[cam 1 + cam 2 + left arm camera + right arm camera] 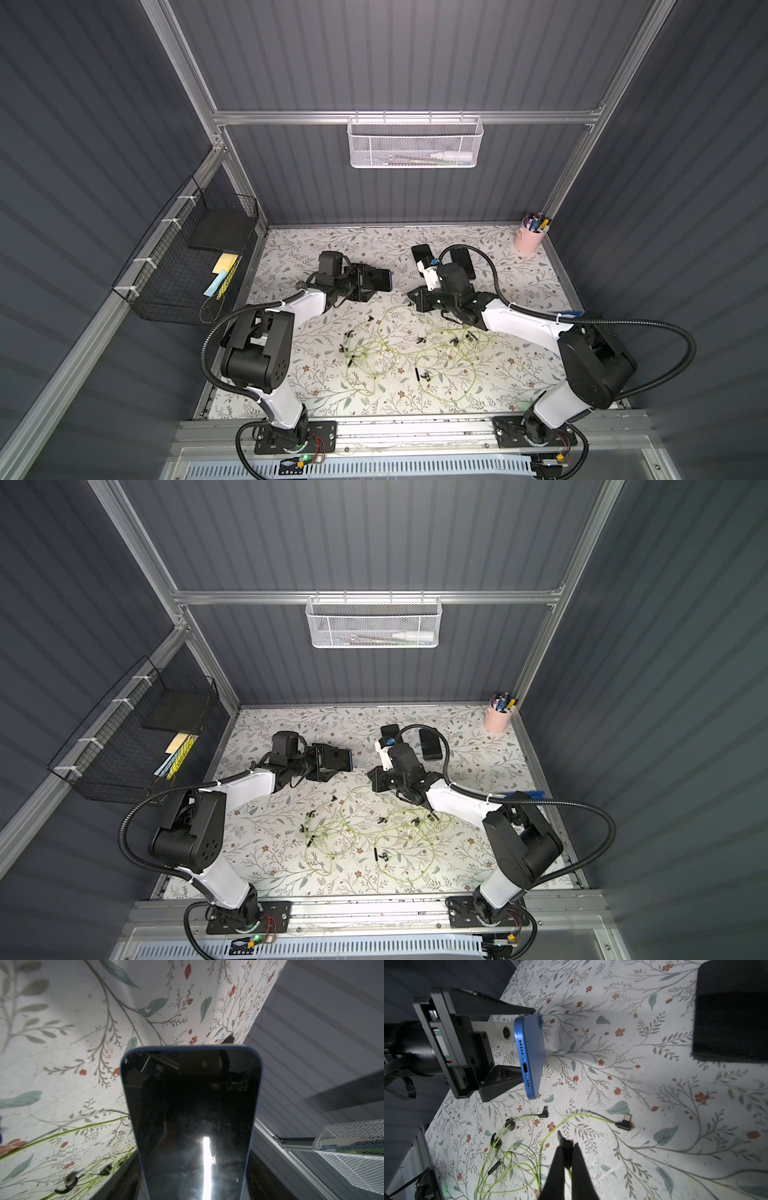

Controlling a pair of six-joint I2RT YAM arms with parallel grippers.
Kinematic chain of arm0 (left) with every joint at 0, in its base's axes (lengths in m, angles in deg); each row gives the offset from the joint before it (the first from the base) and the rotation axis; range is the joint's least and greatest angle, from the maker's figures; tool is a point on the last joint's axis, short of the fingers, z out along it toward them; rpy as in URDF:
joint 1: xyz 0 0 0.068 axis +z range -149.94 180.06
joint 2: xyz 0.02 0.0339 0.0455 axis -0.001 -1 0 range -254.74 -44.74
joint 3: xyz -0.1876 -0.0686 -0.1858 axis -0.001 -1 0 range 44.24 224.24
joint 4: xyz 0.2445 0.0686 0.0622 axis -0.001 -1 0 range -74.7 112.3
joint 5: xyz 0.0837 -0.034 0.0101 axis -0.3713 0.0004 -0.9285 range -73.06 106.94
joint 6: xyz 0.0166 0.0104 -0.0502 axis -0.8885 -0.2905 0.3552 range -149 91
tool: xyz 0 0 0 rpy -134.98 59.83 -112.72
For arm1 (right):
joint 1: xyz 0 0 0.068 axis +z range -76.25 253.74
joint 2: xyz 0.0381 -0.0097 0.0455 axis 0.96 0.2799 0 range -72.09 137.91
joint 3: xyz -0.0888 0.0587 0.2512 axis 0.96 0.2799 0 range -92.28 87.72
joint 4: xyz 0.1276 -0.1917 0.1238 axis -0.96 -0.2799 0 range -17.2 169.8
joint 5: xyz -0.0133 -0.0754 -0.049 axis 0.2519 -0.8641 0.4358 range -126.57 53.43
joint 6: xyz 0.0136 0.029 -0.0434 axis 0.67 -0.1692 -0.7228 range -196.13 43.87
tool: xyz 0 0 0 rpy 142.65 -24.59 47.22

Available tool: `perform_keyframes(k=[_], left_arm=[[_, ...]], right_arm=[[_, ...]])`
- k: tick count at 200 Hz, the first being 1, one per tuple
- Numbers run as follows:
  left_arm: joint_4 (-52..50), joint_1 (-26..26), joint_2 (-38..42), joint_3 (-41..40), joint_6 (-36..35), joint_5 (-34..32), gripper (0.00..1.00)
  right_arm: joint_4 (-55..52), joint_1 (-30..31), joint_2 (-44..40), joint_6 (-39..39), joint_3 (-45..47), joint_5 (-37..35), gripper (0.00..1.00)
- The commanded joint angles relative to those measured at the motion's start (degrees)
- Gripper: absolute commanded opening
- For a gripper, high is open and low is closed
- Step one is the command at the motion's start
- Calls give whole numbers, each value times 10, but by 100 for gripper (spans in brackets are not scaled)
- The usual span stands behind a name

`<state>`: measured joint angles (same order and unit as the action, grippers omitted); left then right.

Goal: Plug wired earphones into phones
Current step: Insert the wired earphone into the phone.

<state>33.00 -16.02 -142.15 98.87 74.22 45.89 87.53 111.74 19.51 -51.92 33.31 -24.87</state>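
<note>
Right gripper [568,1148] pinched tight on an earphone plug [560,1135], green cord [569,1172] trailing; my left gripper [369,280] clamps the blue-rimmed phone [532,1053], port end facing the plug.

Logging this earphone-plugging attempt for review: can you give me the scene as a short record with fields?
left fingers: clamped on the blue-rimmed glossy black smartphone, held above the floral-patterned table, port end facing the right arm
right fingers: shut on the small black plug of a pale yellow-green earphone cord
plug and port: apart, not yet inserted
other black smartphones: two, lying flat at the table's far side
loose yellow-green earphones: tangled mid-table
</note>
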Motion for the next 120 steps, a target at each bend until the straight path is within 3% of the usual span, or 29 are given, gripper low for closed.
perform_keyframes(k=[1,120], left_arm=[[26,-2,16,-4,16,-1,10],[40,-3,23,-17,10,-4,4]], right_arm=[[13,8,-6,-20,-19,-20,1],[30,24,39,-26,-78,-25,1]])
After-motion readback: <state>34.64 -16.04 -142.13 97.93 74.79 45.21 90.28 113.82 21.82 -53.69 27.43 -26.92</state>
